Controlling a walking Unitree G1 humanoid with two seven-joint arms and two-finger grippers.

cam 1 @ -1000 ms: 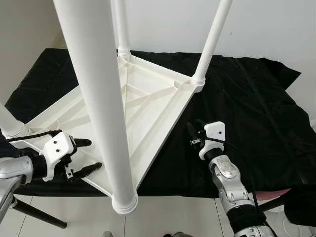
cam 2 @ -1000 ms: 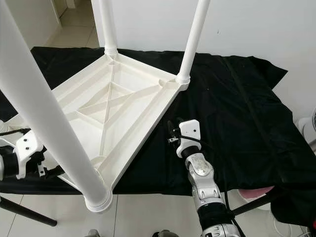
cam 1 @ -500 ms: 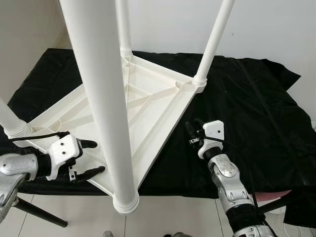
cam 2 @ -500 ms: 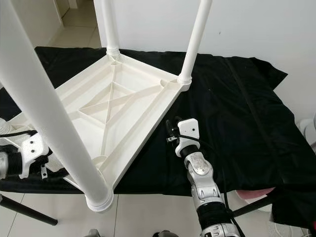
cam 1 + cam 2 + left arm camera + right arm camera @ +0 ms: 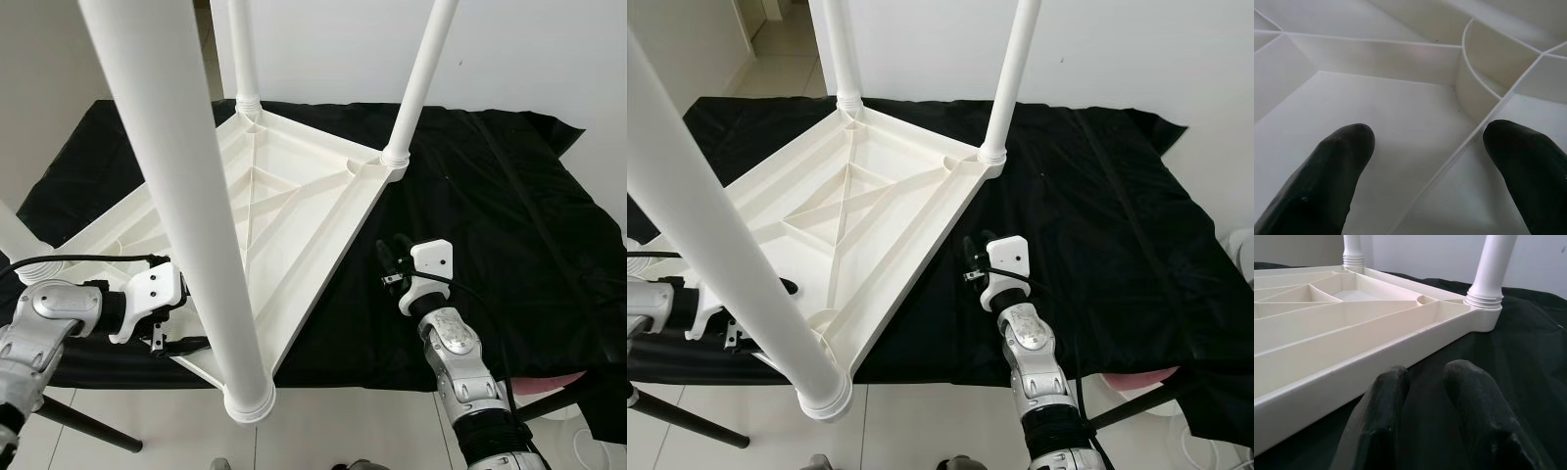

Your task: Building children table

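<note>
White plastic children's table lies upside down on the black cloth-covered surface, w/ its round white legs pointing up. Left gripper sits at the near corner by the closest leg; its fingers are spread wide over the ribbed underside, one either side of a thin rib. Right gripper hovers over the black cloth just beside the table's right edge, fingers near together w/ a narrow gap, pinching nothing.
</note>
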